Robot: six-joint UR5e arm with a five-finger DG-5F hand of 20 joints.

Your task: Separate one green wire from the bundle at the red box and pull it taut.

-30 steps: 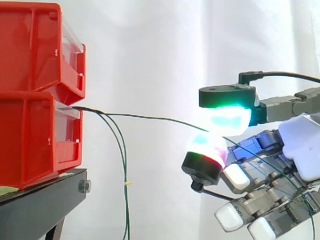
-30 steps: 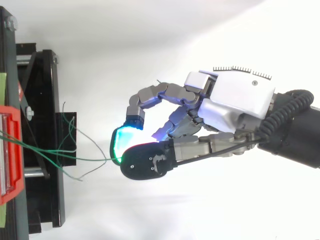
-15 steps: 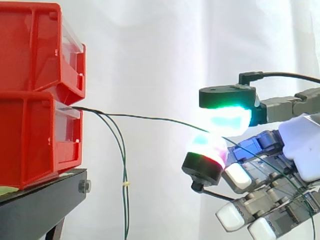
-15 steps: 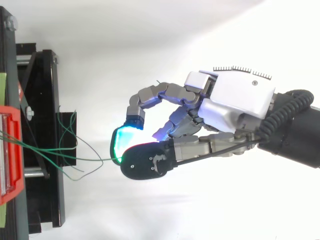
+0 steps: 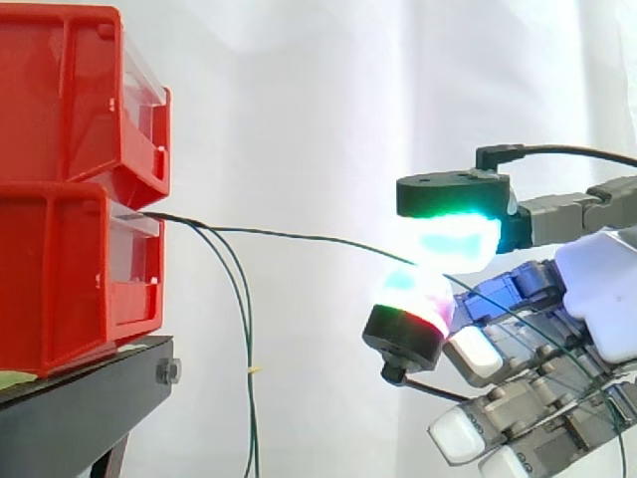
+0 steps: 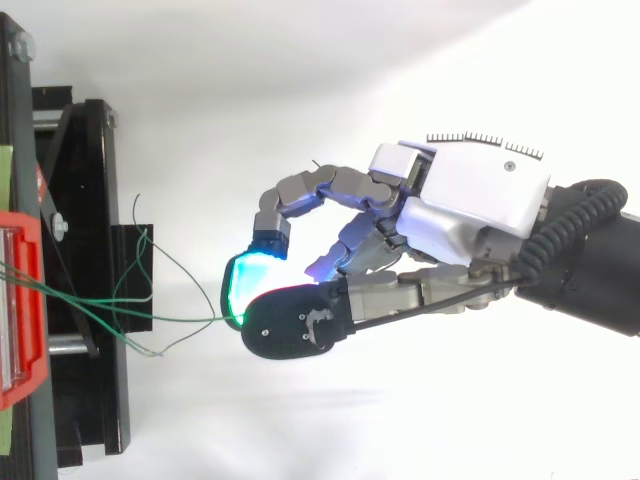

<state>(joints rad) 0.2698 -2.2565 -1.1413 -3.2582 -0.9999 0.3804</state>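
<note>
Red glossy plastic bins (image 5: 70,269), 2 stacked on a black stand (image 5: 80,398), feed a hair-thin green wire (image 5: 299,236) that runs almost level rightward to the hand (image 6: 470,195), whose curled fingers (image 6: 300,190) pinch it between rounded glowing pads (image 5: 453,239). Side-on, slack wires (image 5: 244,329) hang below the lower bin; from above, their loose ends curl over the stand.

No writing, number or sign can be read anywhere. The red bins (image 5: 70,179) and the black stand (image 5: 90,398) show plain surfaces. The hand (image 6: 470,200) has a row of small tick marks (image 6: 485,143) along its white back, with no figures beside them. A pale green strip (image 6: 4,180) on the stand is too small to read.
</note>
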